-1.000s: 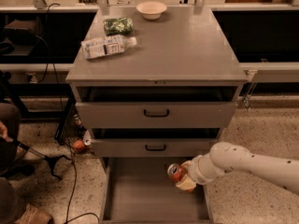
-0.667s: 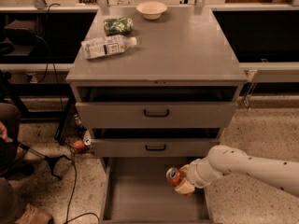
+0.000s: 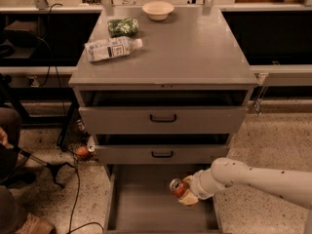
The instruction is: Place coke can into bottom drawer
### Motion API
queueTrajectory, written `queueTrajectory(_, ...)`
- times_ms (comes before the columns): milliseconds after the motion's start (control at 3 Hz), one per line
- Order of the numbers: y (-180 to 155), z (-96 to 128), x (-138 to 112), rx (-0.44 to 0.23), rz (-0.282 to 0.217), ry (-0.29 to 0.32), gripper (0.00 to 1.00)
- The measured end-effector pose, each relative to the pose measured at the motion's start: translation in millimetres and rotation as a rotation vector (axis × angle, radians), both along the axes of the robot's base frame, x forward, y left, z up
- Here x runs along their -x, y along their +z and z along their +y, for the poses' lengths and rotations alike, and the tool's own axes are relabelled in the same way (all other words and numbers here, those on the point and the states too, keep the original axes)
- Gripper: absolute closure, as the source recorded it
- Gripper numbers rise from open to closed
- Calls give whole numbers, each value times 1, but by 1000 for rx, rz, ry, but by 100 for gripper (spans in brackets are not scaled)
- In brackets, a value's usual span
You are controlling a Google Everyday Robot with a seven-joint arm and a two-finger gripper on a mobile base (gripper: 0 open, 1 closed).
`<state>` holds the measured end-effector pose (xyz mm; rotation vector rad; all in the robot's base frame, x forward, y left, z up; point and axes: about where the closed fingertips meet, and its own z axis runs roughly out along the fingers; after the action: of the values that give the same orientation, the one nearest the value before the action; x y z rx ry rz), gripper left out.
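Note:
The coke can [image 3: 177,186], red with a silver top, is held tilted in my gripper [image 3: 184,192] over the right part of the bottom drawer [image 3: 141,208]. The drawer is pulled open, a grey tray with low sides below the two upper drawers. My white arm [image 3: 253,177] reaches in from the right. The gripper is shut on the can, which hangs a little above the drawer floor.
On the cabinet top lie a clear plastic bottle [image 3: 112,48], a green bag [image 3: 123,26] and a white bowl [image 3: 158,9]. Two upper drawers [image 3: 163,118] with black handles stand slightly open. A person's legs [image 3: 14,179] and cables lie at the left on the floor.
My arm has moved the coke can slightly left and down, deeper over the open bottom drawer. Nothing else has moved.

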<state>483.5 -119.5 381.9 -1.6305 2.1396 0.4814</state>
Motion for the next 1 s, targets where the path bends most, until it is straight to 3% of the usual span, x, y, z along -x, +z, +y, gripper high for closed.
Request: queueTrajectory(1000,-134,46,0,-1,35,55,100)
